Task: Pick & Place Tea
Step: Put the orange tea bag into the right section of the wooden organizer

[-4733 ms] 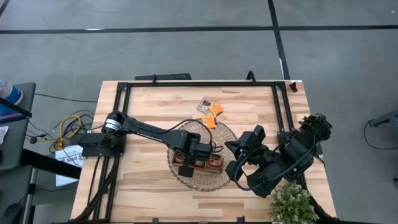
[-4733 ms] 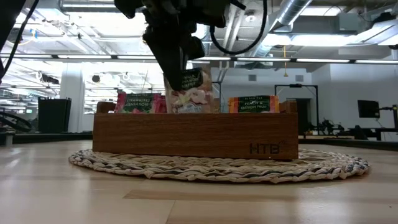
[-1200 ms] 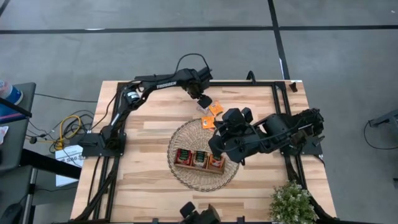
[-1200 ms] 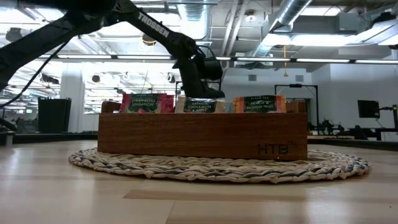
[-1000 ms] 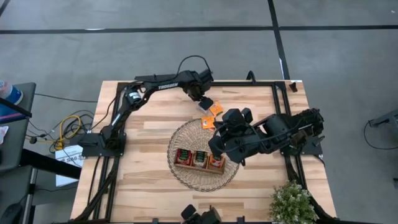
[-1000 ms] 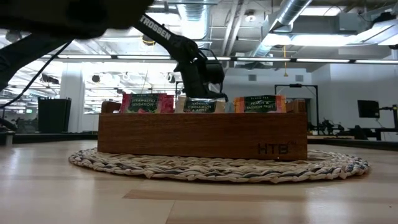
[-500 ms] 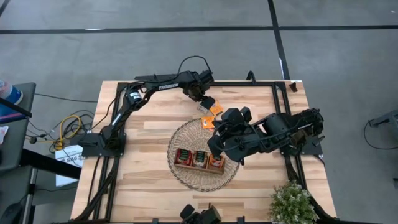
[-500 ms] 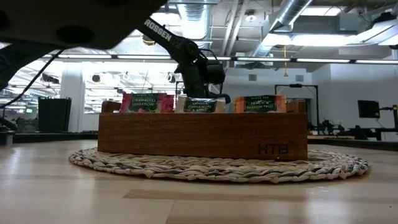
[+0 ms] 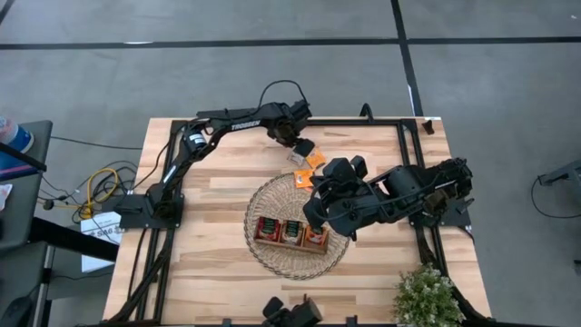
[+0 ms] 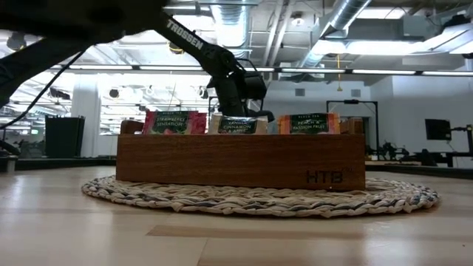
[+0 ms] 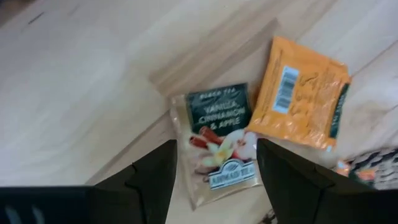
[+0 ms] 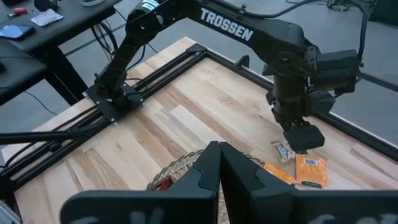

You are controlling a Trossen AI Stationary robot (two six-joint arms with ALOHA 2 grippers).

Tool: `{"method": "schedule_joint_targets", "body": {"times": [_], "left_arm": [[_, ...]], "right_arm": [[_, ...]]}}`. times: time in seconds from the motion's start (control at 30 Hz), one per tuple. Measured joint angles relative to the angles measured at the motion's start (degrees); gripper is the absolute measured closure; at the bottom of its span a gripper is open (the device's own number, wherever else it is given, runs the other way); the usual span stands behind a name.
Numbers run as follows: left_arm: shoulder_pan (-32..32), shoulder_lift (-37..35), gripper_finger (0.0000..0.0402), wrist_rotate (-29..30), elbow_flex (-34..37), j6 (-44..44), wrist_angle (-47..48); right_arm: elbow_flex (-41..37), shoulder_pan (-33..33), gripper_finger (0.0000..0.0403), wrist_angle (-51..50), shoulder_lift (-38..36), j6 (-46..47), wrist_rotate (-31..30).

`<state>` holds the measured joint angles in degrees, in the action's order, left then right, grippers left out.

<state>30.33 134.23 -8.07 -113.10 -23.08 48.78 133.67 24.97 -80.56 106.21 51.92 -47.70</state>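
A pale tea sachet [image 11: 217,143] and an orange one [image 11: 301,102] lie flat on the table near its far edge, with another orange sachet [image 9: 305,179] at the mat's rim. My left gripper [image 11: 214,186] is open above the pale sachet, one finger on either side of it, apart from it. Red [image 10: 168,122], pale [image 10: 236,125] and orange [image 10: 310,123] sachets stand on edge in the wooden tray [image 10: 236,159] on the wicker mat [image 9: 272,259]. My right gripper [image 12: 219,165] is shut and empty, over the mat's right part [image 9: 313,213].
The wooden tray [image 9: 290,232] sits in the middle of the round mat. A black frame [image 9: 408,154] runs around the table's edges. A small green plant [image 9: 427,295] stands at the near right corner. Bare wood shows on the table's left half [image 9: 209,191].
My left gripper has moved a long way toward the loose sachets at the far side and lowered slightly over them. The sachets have stayed where they were.
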Motion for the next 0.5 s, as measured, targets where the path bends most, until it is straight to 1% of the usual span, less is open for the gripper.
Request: {"method": "schedule_joint_targets", "body": {"times": [0.13,0.23,0.37,0.5], "left_arm": [[0.0,-1.7,0.0189,1.0,0.1,3.8,2.3],[0.1,-4.4,0.0200,1.1,0.0,6.5,2.5],[-0.3,-9.3,0.0236,0.9,0.0,7.1,2.3],[-1.8,-16.1,0.0288,1.7,0.1,8.9,2.0]], "right_arm": [[0.0,-0.2,0.0403,-0.6,0.0,-0.7,0.9],[0.0,-0.4,0.0403,-0.6,0.0,-1.4,1.5],[0.0,-0.5,0.0403,-2.5,0.0,-1.4,1.3],[0.0,-0.3,0.0403,-9.1,0.0,2.0,1.3]]}}
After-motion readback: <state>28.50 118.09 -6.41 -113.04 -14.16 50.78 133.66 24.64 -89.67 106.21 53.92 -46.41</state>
